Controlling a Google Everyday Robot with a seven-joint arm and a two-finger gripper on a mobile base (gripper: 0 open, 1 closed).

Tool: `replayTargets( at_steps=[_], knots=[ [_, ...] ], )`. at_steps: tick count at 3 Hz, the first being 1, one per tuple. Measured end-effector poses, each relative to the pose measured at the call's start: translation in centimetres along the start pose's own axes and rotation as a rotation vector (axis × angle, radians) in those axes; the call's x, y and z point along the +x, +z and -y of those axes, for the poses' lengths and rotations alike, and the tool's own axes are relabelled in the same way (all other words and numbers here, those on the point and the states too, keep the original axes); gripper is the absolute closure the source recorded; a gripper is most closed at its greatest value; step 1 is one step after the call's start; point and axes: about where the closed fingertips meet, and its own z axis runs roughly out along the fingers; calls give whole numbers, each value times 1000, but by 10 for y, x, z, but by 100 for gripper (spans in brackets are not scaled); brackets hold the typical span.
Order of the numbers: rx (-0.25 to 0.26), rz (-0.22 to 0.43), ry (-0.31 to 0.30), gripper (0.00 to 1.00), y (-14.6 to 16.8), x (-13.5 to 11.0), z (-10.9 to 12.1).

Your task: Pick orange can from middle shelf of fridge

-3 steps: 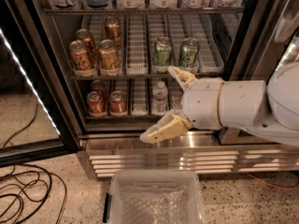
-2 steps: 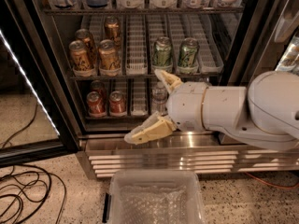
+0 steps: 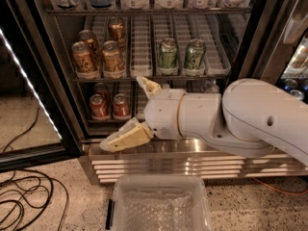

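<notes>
Several orange cans stand on the left of the middle shelf of the fridge: two in front and two behind them. Two green-and-white cans stand to their right. My gripper is open and empty, in front of the lower shelf, below and slightly right of the front orange cans. Its upper finger points up at the middle shelf's edge. Its lower finger lies over the steel base. The white arm comes in from the right.
Red cans stand on the lower shelf behind the gripper. Bottles fill the top shelf. The glass door is open at left, with a lit strip. A clear plastic bin sits on the floor below. Black cables lie at lower left.
The arm has moved left across the fridge front. The open gripper now sits nearer the red cans and under the orange cans. The cans have not moved.
</notes>
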Motion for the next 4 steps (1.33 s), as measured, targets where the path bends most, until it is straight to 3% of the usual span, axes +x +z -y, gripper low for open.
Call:
replayTargets(
  at_steps=[1,2,3,4],
  knots=[
    [60,-17,-1,0,4,1,-3],
    [176,-30,22,0,10,17,-10],
    [301,-14,45,0,11,31,4],
    [395,10,-7,0,10,41,21]
  ],
)
